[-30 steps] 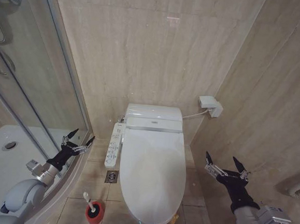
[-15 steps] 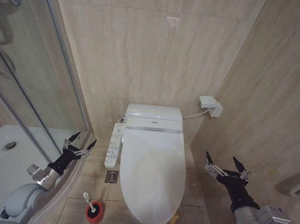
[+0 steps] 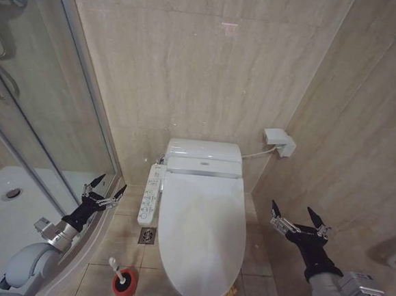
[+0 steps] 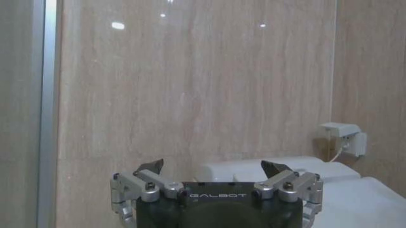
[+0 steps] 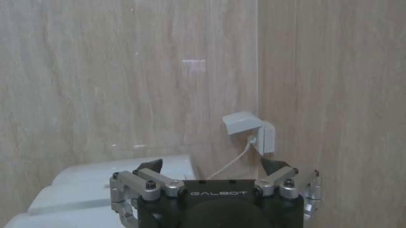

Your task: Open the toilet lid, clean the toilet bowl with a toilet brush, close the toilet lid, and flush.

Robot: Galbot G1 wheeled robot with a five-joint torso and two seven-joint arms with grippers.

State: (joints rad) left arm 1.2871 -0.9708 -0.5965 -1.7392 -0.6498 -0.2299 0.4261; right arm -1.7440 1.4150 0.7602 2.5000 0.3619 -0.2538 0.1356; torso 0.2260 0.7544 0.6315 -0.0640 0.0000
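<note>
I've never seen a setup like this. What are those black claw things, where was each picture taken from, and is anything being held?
It's a two-armed robot in a bathroom. The wide picture comes from a camera on its head, looking down. The claws are its grippers: the left gripper hangs beside the shower glass, the right gripper near the side wall. Both are open and hold nothing. The other two pictures come from cameras on each wrist, looking past the fingers at the wall. Between the arms stands the toilet, its lid shut. On the floor, the brush sits in a red holder.
</note>
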